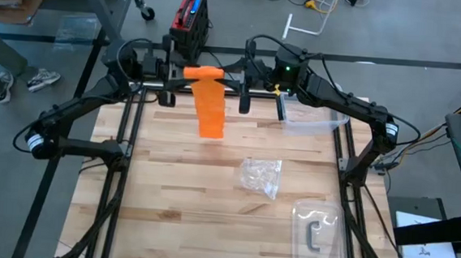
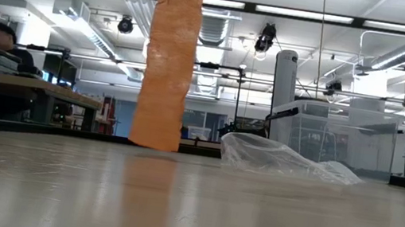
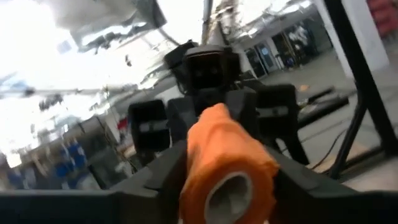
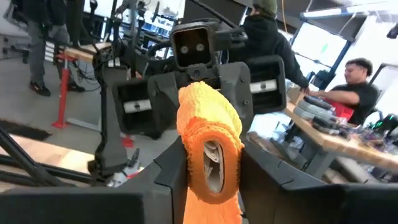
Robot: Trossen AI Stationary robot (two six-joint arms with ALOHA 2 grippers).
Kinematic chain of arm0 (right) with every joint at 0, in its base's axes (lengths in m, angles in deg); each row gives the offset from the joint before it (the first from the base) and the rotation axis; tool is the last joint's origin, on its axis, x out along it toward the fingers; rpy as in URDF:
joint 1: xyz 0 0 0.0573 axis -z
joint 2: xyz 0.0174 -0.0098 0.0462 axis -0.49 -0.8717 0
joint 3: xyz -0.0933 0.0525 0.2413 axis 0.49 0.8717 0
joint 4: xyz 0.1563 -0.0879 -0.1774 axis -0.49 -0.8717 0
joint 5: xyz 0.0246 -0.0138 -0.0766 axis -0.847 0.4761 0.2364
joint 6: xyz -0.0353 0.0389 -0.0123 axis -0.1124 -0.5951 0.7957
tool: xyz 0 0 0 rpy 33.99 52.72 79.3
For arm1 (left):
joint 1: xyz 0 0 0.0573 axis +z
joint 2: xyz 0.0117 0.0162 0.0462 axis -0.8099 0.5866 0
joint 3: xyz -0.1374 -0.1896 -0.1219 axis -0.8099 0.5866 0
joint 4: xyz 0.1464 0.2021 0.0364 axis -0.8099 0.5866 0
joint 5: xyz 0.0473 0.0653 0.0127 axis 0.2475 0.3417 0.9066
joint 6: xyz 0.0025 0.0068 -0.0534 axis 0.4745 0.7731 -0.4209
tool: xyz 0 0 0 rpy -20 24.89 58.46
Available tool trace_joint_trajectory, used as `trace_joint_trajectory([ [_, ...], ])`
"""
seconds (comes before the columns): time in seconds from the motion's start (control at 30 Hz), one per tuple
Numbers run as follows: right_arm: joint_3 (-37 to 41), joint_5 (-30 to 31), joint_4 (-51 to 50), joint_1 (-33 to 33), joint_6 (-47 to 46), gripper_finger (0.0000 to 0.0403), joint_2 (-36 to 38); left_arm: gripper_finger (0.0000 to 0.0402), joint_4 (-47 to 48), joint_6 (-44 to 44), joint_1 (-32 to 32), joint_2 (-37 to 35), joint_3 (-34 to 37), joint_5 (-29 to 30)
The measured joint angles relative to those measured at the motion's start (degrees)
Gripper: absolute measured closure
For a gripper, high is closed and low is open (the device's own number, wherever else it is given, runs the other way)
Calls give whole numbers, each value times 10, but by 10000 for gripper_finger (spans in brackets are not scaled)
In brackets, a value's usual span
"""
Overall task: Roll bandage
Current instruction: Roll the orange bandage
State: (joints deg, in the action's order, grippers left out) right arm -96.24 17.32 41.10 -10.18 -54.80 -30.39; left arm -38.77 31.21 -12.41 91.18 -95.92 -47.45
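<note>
The bandage (image 1: 207, 95) was partly wound: a short orange roll held level in the air, with a flat tail hanging from it down to the table (image 1: 208, 217). The left gripper (image 1: 169, 69) and right gripper (image 1: 245, 75) faced each other, 1 at each end of the roll, the right pinching its end between its fingers, the left opening around its own. Rolling appeared to be midway. The next move likely called for turning the roll to wind in more tail, 1 gripper regripping while the other held.
</note>
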Motion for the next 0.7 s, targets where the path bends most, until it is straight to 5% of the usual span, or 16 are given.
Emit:
trace_joint_trajectory([
  [0.33, 0, -2, -3, 0, 195, 314, 0, 92, 105, -129, 0, -3, -35, -7],
  [0.7, 1, 43, 1, -2, 248, 327, -1, 103, 98, -155, -3, 5, -37, -9],
])
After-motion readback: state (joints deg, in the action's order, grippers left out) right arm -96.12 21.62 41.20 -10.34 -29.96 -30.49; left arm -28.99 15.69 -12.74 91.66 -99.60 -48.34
